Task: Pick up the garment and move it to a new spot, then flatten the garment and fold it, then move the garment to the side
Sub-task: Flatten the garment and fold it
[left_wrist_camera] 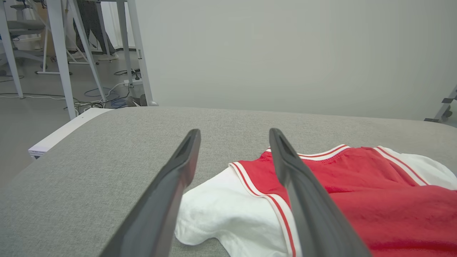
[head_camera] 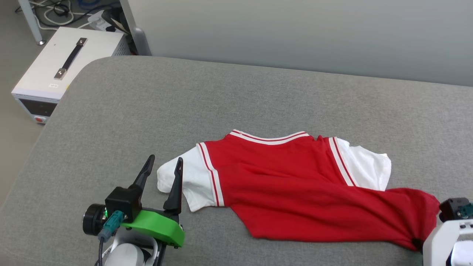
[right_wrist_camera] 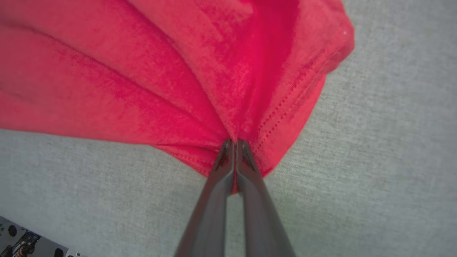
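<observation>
Right now the garment (head_camera: 295, 184) lies on the gray table (head_camera: 166, 103), close to the front edge. Its striped neck points toward the wall, and its red bottom part is stretched out to the robot's right. It looks stretched that way because the right gripper (right_wrist_camera: 234, 142) has pinched a corner of the red hem. The two dark fingers are pressed tight together with cloth squeezed between them. I think it holds a corner so that the shirt can be lifted or dragged to a new spot without bunching up. The left gripper (head_camera: 166, 159) is spread wide with nothing in it. It sits just by the white sleeve (head_camera: 192, 181), probably ready to grab that end too. The head view lets you see the whole shirt at once, with both sleeves, plus a white box (head_camera: 63, 62) down on the floor. But the pinch is hard to see there, as just a dark bit at the shirt's corner. The right wrist view shows it up close, with the stitches on the hem and folds fanning out from the tips. The left wrist view shows the sleeve lying low between its two spread fingers. I cannot tell if they touch it.
</observation>
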### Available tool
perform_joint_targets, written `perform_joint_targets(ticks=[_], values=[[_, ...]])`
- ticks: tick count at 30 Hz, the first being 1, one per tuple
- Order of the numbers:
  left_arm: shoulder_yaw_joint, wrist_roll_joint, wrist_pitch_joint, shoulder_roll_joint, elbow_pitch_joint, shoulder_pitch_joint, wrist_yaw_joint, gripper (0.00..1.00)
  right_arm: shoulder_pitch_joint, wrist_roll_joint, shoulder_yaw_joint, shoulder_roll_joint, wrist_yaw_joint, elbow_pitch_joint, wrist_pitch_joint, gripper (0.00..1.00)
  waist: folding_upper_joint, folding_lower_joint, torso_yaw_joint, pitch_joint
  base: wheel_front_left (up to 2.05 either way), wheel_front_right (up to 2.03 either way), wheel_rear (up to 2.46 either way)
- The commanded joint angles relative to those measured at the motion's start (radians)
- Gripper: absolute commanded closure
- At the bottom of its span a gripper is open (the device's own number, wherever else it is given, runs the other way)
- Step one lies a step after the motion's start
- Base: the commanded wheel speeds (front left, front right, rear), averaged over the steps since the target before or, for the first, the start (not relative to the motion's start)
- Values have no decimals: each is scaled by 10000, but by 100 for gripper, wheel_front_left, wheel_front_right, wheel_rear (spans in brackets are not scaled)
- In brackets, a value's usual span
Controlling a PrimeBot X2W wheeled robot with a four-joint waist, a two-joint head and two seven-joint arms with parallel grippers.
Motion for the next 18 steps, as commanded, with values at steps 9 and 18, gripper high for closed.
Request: perform_joint_targets(ticks=[9,18], values=[[-64,35,-57,-60,127,128,-53,0,2143,-1550,-2207,1987,-7,-1699,769,100,-1,0,-491,-68,0,0,0],[-141,-6,-57,-50,183,-108,-56,0,1989,-2104,-2434,2458,-7,-2411,913,0,-1,0,-544,117,0,0,0]])
